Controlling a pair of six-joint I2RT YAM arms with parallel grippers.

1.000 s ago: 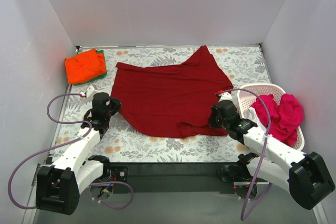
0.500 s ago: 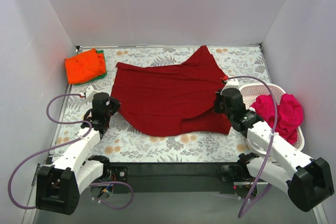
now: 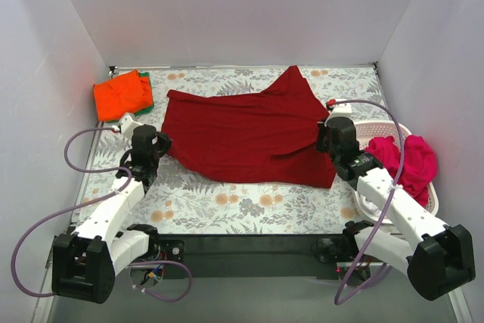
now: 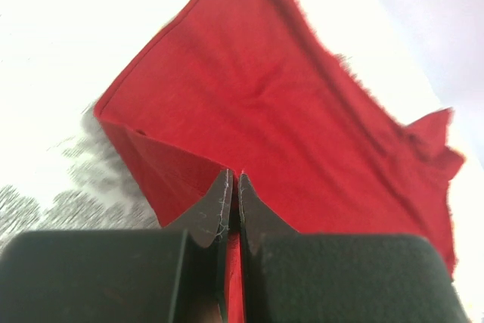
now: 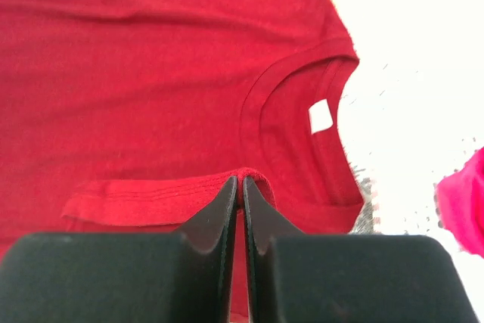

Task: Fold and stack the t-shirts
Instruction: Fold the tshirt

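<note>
The large dark crimson t-shirt (image 3: 249, 134) lies spread on the flowered table, its near edge folded up. My left gripper (image 3: 157, 145) is shut on its left edge, the cloth pinched between the jaws in the left wrist view (image 4: 234, 187). My right gripper (image 3: 324, 138) is shut on the hem at the right side (image 5: 240, 185), with the collar and white label (image 5: 321, 116) just beyond. A folded orange t-shirt (image 3: 121, 94) lies on a green one (image 3: 147, 88) at the back left. Magenta-pink t-shirts (image 3: 408, 164) fill the basket.
A white plastic basket (image 3: 376, 128) stands at the right edge of the table beside my right arm. White walls close in the table on three sides. The patterned table (image 3: 249, 206) shows bare in front of the crimson shirt.
The right gripper has carried the crimson shirt's near edge away from the front, folding it back over the shirt. The right gripper moved farthest, up beside the basket.
</note>
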